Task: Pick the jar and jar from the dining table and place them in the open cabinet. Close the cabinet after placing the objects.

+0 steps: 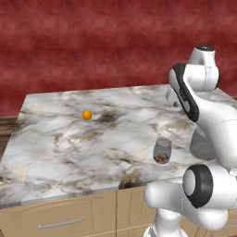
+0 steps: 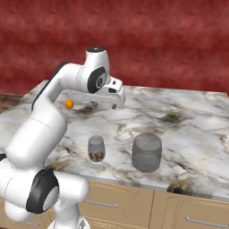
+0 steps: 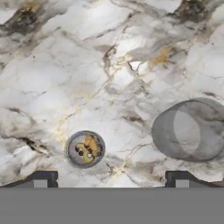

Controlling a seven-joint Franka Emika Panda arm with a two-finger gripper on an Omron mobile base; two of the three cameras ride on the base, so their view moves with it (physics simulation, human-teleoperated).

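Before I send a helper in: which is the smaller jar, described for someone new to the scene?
On the marble dining table, near its front edge, two jars stand apart. The smaller jar is the left one in the right base view: narrow, clear, with brown-yellow bits at its bottom, unlike the wide grey jar beside it.

No text, label, brand, number or sign can be read on anything here. The small jar (image 2: 96,149) and the large jar (image 2: 146,152) are plain see-through glass with no label, and the marble tabletop (image 1: 55,139) shows only its veins. The drawer fronts (image 1: 60,217) are bare wood.
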